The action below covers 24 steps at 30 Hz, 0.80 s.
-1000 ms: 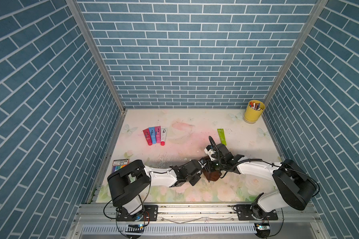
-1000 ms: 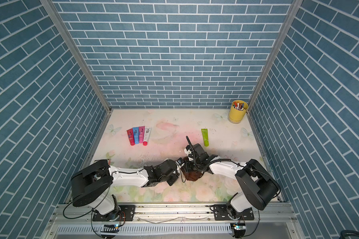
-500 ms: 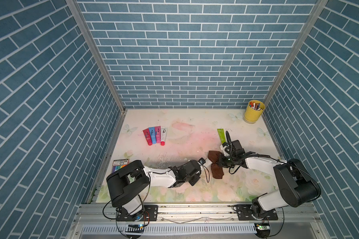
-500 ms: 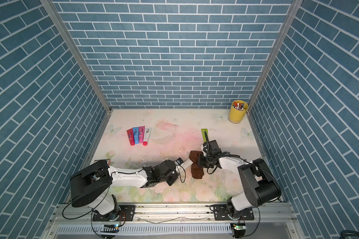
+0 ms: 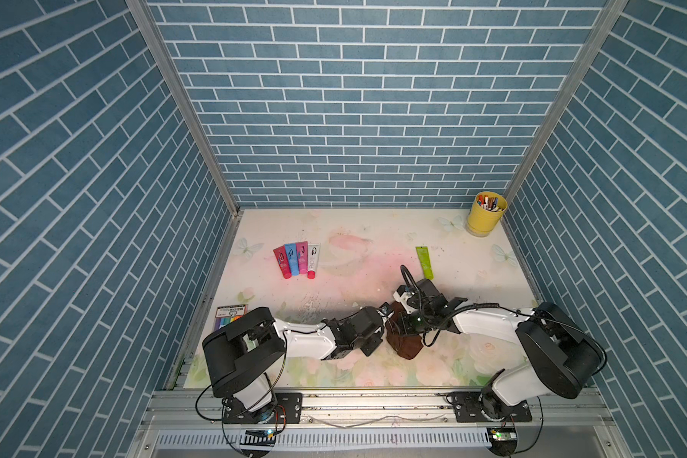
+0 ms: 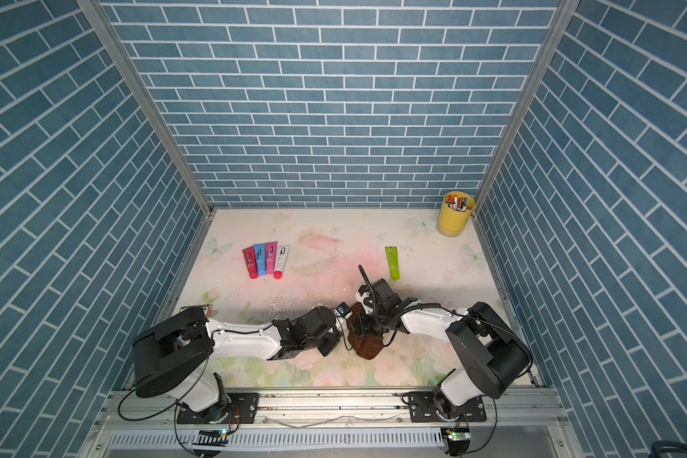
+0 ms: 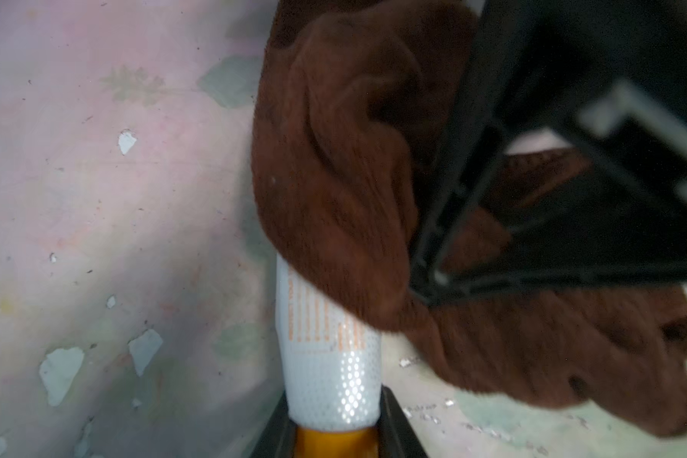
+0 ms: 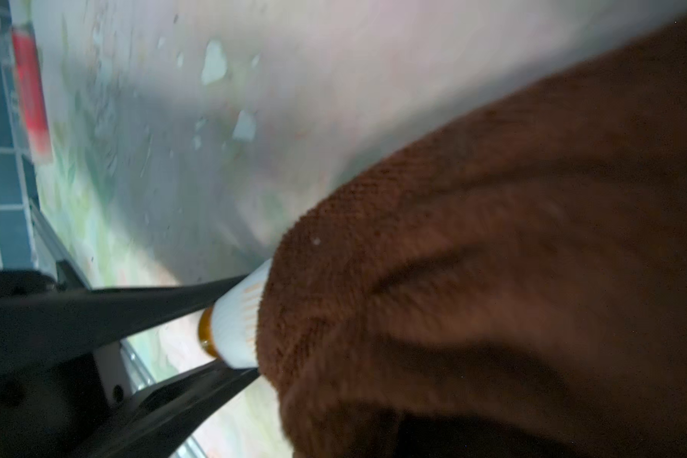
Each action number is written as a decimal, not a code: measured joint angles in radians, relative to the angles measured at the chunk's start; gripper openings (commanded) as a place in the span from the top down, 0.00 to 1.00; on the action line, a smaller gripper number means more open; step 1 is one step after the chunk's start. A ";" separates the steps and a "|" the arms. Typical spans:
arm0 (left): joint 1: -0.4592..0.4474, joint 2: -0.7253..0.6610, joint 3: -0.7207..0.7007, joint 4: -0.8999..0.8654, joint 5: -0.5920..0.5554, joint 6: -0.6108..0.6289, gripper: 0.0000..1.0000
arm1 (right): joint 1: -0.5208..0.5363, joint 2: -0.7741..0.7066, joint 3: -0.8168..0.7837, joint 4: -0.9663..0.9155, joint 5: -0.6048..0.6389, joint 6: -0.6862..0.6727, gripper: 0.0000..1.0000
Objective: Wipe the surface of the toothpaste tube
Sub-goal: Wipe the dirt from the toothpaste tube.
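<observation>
The floral surface [image 5: 373, 246] fills the lower middle of both top views. Across its lower part the left arm [image 5: 302, 341] and right arm [image 5: 488, 323] reach in from the two sides, and their ends meet at lower centre.

A brown cloth [image 5: 405, 345] lies bunched there. In the left wrist view the right tool [image 7: 425, 285] is pinched tight on a fold of it, and the cloth [image 7: 334, 158] drapes over most of the toothpaste tube [image 7: 326, 368].

A yellow cup [image 5: 484, 222] of pens stands at the upper right of the surface. A row of four tubes [image 5: 297, 259] lies at the upper left, and a green tube [image 5: 425, 261] lies just above the right arm's wrist.

The toothpaste tube is white with an orange cap. The left tool [image 7: 334, 420] is closed on its cap end, one finger on each side. The right wrist view shows only that end [image 8: 237, 317] clear of the cloth [image 8: 492, 277].
</observation>
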 measured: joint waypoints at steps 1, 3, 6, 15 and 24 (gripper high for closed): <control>0.000 0.000 0.000 0.000 0.000 0.001 1.00 | 0.008 0.005 -0.001 0.006 -0.006 0.002 1.00; 0.000 0.000 0.000 0.000 0.000 0.001 1.00 | 0.006 0.006 -0.001 0.007 -0.007 0.003 1.00; 0.000 0.000 0.000 0.001 0.002 0.001 1.00 | -0.047 0.003 -0.002 -0.004 -0.019 0.001 1.00; 0.000 0.000 0.000 0.002 0.012 0.004 1.00 | -0.261 -0.050 0.097 -0.154 0.124 -0.056 1.00; 0.000 0.000 0.000 0.002 0.022 0.009 1.00 | -0.213 0.022 0.131 -0.134 0.114 -0.072 1.00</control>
